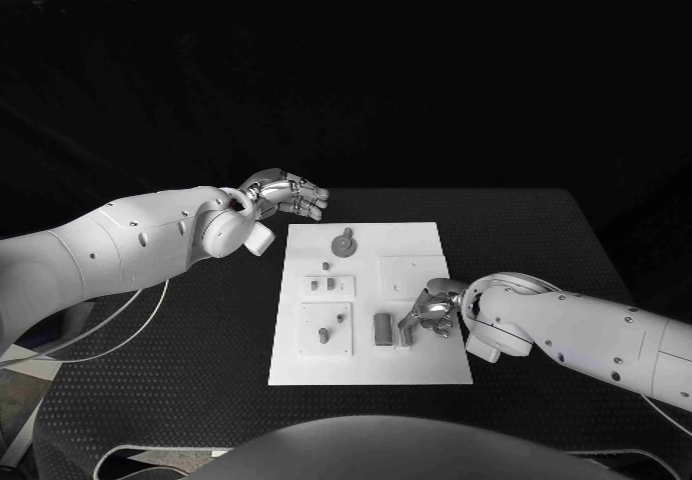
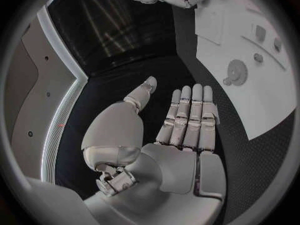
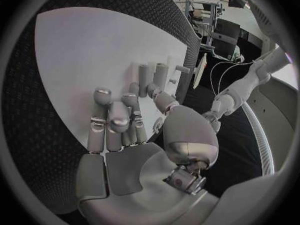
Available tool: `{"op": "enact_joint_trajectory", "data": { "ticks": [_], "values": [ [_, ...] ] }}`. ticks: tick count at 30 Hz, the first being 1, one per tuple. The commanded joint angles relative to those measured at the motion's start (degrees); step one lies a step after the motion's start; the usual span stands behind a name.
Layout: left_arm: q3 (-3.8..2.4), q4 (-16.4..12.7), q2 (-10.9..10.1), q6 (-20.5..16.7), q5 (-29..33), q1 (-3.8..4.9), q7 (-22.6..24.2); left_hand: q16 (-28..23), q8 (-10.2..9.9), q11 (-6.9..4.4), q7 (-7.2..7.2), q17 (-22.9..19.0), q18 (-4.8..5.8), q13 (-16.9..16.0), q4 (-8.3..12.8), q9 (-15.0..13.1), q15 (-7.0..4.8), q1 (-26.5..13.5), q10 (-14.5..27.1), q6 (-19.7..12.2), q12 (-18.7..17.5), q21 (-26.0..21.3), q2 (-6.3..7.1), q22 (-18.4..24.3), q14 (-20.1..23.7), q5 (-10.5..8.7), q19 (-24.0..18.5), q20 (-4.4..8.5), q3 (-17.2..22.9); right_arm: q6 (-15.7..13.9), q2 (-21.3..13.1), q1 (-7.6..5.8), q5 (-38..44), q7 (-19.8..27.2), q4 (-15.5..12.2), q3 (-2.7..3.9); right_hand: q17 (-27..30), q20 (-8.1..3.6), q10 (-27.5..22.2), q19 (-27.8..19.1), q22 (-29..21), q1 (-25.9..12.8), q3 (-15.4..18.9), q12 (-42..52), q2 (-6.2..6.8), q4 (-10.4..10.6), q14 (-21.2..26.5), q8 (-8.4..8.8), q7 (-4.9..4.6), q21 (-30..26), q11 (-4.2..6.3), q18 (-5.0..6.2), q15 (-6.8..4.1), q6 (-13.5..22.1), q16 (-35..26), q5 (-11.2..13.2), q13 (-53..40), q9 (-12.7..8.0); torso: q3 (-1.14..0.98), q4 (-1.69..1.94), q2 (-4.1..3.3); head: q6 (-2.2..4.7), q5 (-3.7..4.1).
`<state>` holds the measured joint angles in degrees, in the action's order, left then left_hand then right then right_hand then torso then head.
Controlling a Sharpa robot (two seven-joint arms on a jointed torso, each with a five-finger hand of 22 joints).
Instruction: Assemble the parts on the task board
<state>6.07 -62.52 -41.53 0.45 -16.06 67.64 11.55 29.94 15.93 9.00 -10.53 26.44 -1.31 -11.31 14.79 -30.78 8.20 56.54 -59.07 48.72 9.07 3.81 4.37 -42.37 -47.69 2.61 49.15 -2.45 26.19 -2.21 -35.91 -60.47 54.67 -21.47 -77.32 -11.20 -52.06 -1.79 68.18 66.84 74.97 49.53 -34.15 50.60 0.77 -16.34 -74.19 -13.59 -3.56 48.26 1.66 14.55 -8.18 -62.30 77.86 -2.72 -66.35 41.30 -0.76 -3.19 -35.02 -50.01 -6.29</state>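
At 5 o'clock on task board | my right hand curls over grey part, grip unclear | left hand open, empty | part looks light, rigid, slippery: I'd pinch its long sides

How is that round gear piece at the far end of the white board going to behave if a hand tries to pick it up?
The gear lies flat on the task board, so it likely won't roll or tip. Being thin and low, it probably offers little edge to pinch and may slide when pushed. It looks rigid, and probably light for its size. The left hand hovers nearby, holding nothing.
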Motion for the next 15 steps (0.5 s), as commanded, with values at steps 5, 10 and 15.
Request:
{"op": "enact_joint_trajectory", "data": {
  "ticks": [5, 10, 15],
  "values": [
    [-0.03, -0.1, 0.1, 0.9, 0.0, 0.04, 0.3, -0.3, 0.2, 0.07, 0.06, 0.1, -0.48, 0.1, -0.3, 0.1, 0.28, -0.5, -0.4, -0.2, -0.3, 0.1, -0.06, 0.1, 0.3, 0.22, -0.2, -0.29, -0.1, 1.6, 0.4, 0.26, 0.6, 0.1, 0.0, -0.15, 0.1, 0.03, 1.1, 0.2, 0.7, -1.4, -0.1, -0.2, -0.10, 0.5, 0.0, 0.32, -0.39, -0.2, 0.75, 0.45, -0.29, -0.1, 0.1, -0.2, -0.1, -0.1, -0.01, -0.01, 0.00, 0.01, 0.13],
    [-0.03, -0.1, 0.1, 1.0, 0.0, 0.04, 0.3, -0.3, 0.2, 0.07, 0.06, 0.1, -0.48, 0.1, -0.3, 0.1, 0.28, -0.6, -0.4, -0.2, -0.3, 0.1, -0.06, 0.1, 0.3, 0.22, -0.2, -0.30, -0.1, 1.5, 0.5, 0.28, 0.6, 0.1, 0.0, -0.16, 0.1, 0.03, 1.1, 0.2, 0.7, -1.6, -0.2, -0.2, -0.09, 0.6, 0.0, 0.33, -0.39, -0.2, 0.75, 0.45, -0.29, -0.1, 0.1, -0.2, -0.1, -0.1, -0.02, -0.01, 0.00, 0.01, 0.07],
    [-0.03, -0.1, 0.0, 0.9, 0.0, 0.04, 0.3, -0.3, 0.2, 0.07, 0.06, 0.2, -0.49, 0.1, -0.3, 0.1, 0.28, -0.6, -0.4, -0.2, -0.4, 0.2, -0.07, 0.1, 0.3, 0.22, -0.2, -0.30, -0.1, 1.4, 0.6, 0.28, 0.6, 0.1, 0.2, -0.18, 0.1, 0.02, 1.0, 0.2, 0.7, -1.8, -0.2, -0.2, -0.03, 0.6, 0.0, 0.36, -0.40, -0.2, 0.74, 0.45, -0.29, -0.1, 0.1, -0.2, -0.1, -0.2, -0.03, -0.01, 0.01, 0.01, 0.00]
  ]
}}
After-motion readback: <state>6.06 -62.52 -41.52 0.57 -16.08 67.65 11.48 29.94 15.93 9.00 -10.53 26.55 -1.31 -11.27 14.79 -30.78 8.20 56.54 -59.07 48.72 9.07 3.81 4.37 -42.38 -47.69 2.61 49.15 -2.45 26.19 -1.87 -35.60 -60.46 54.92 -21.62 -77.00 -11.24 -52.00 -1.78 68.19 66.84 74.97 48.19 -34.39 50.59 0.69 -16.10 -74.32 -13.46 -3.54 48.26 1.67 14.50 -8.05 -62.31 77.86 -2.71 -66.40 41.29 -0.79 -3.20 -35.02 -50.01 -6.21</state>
